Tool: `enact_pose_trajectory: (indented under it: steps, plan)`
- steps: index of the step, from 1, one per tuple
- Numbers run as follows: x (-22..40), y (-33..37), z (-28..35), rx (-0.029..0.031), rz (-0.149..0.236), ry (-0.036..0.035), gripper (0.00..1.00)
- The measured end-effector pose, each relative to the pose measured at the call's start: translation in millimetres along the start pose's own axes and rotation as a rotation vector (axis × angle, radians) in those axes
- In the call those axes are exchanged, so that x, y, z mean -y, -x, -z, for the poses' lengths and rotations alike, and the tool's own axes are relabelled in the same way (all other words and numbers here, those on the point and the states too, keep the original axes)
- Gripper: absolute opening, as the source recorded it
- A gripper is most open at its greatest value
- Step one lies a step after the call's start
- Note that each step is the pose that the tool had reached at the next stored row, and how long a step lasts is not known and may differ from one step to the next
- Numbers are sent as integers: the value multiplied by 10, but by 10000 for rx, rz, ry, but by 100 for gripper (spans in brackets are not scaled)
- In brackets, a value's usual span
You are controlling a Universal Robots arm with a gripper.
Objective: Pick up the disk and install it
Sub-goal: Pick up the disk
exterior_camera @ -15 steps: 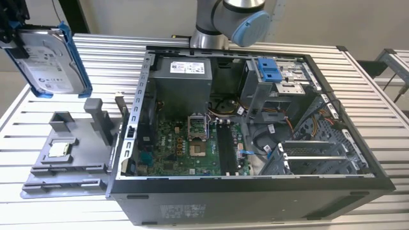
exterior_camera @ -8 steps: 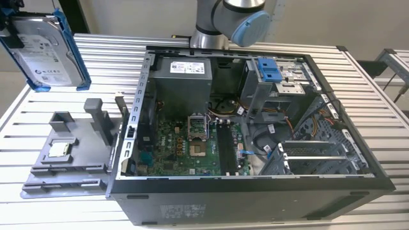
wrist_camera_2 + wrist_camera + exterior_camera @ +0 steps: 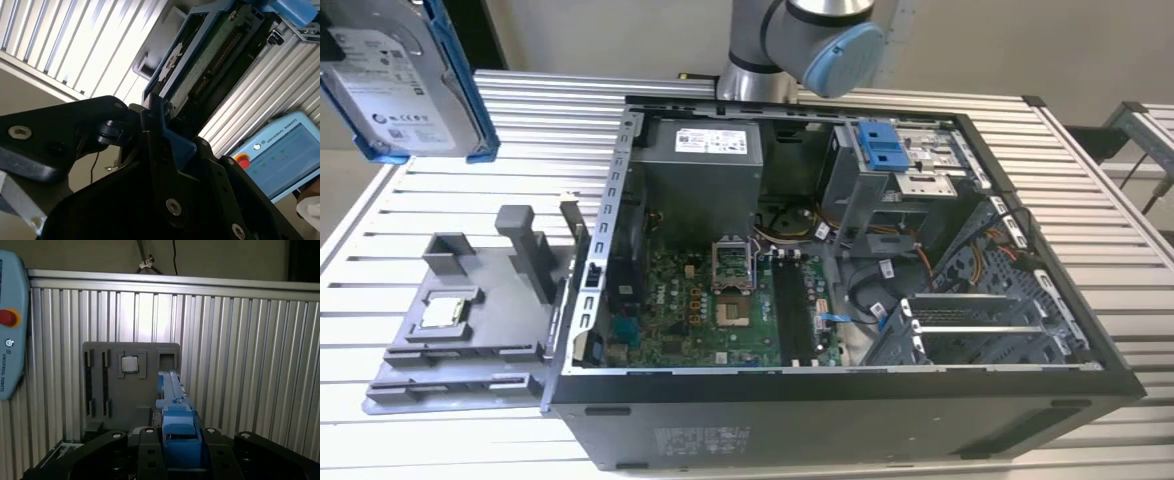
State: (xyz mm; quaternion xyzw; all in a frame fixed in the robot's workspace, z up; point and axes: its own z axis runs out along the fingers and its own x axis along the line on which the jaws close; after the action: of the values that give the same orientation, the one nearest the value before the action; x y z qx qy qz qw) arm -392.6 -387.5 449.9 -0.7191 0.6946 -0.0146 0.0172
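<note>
Disk (image 3: 394, 85) hung high at exterior view's left, over tray (image 3: 454, 385), apart from case (image 3: 854, 430); long axis near upright, label toward camera. Jaws pinched its blue frame (image 3: 177, 422).

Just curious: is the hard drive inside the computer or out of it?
Out. The disk hangs in the air at the exterior view's left, apart from the open computer case, with the gripper clamped on its blue frame.

Silver-grey arm (image 3: 754, 45) with pale-blue joint cap (image 3: 845, 57) — black jaws, silver screws (image 3: 173, 206).
</note>
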Motion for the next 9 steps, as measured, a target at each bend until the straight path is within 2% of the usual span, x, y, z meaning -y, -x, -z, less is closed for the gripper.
enact_pose_trajectory:
  steps: [5,9]
  plan:
    - [6,0,145,0,0,2,0]
    - [7,0,150,1,1,0,0]
